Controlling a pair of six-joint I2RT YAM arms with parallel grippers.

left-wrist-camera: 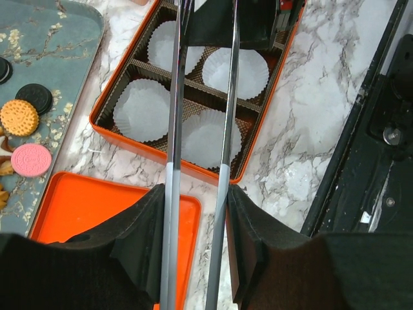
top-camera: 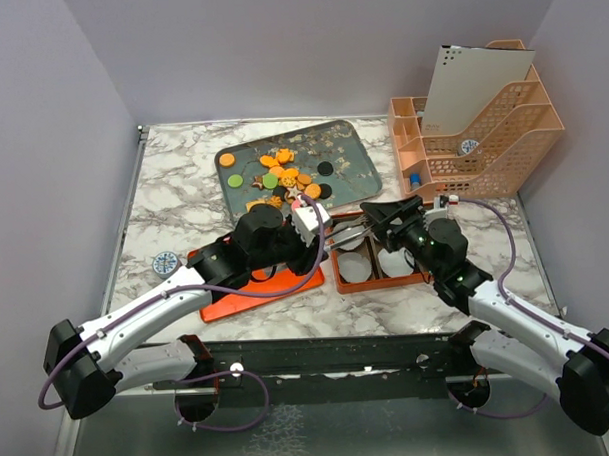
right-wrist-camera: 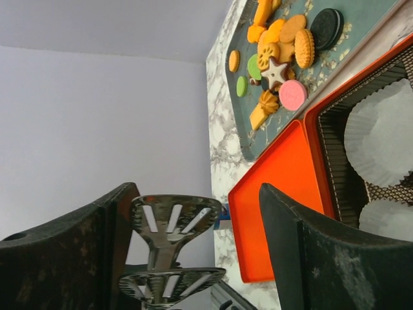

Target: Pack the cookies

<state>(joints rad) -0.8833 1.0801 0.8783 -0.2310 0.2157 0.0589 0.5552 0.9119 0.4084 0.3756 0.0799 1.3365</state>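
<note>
- The marbled table [top-camera: 173, 193] is spread beneath both pincers.
- The teal tray [top-camera: 347, 151] is set beyond both pincers, on the side away from the arm bases.
- An orange lid [top-camera: 237, 302] is seen under the left arm, just behind the left pincer [top-camera: 325, 227].
- An orange box [left-wrist-camera: 193, 171] is placed just ahead of the left pincer and beneath the right pincer [top-camera: 376, 217]. White paper cups [left-wrist-camera: 143, 108] are seated in its compartments, and no cookie is seen in them.
- Metal tongs [left-wrist-camera: 226, 97] are clamped between the fingers of the left pincer [left-wrist-camera: 197, 194], with their long axis pointed forward over the box.
- The slotted heads of the tongs [right-wrist-camera: 171, 216] are between the fingers of the right pincer [right-wrist-camera: 197, 194]. Those fingers are spread apart, and whether either touches the heads cannot be told.
- The cookies [top-camera: 283, 179] are heaped on the tray, ahead and to the left of the left pincer.
  - Most are laid flat, face up, and a few overlap. The round ones have no long axis, while a yellow oblong one is pointed roughly along the tray's length.
  - They are judged light, stiff and brittle, so crumbling is likely under a hard squeeze.
  - A loose one at the edge of the heap, such as the pink one [left-wrist-camera: 31, 159], is best taken gently across its rim.
</note>
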